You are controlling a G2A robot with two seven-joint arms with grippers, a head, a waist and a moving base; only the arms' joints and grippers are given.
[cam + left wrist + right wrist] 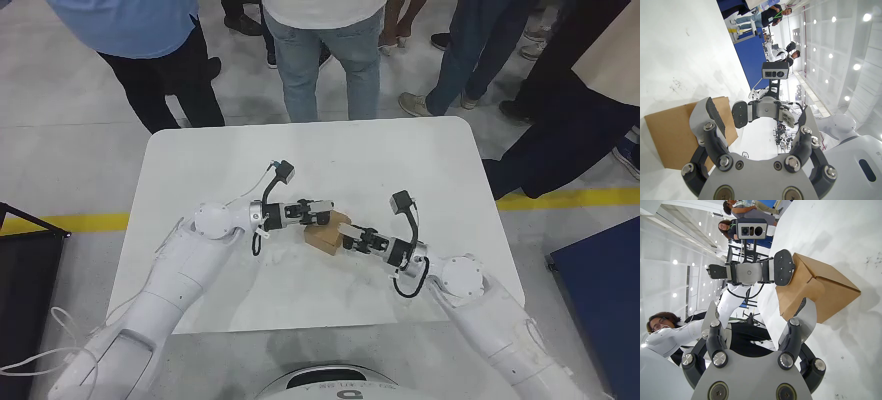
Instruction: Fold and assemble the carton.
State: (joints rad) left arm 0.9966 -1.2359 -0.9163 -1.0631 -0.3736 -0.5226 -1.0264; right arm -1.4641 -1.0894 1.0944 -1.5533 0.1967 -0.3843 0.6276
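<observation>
From above, the carton (324,240) sits near the middle of the white table (200,180), with an arm at either side. The left gripper (318,213) is at its far edge and the right gripper (352,238) at its near right side, so the two meet over the box.

In the left wrist view, the left jaws are spread wide and pinch nothing. One finger (710,117) lies across a flat brown panel of the carton (672,132). The right gripper's dark pad faces it from just beside the panel's edge.

In the right wrist view, the carton (829,291) has taken a box shape, with a seam where two flaps meet on one face. The right jaws are also spread wide around nothing. One finger (807,311) is close against the nearest face, though I cannot tell whether it touches. The left gripper's pad sits at the upper corner.

The work looks well along. The step in hand is probably pressing the last flaps home and squaring the box. The next move likely calls for one gripper to brace the carton while the other pushes the flap flush, gently enough that the light cardboard neither slides nor buckles
</observation>
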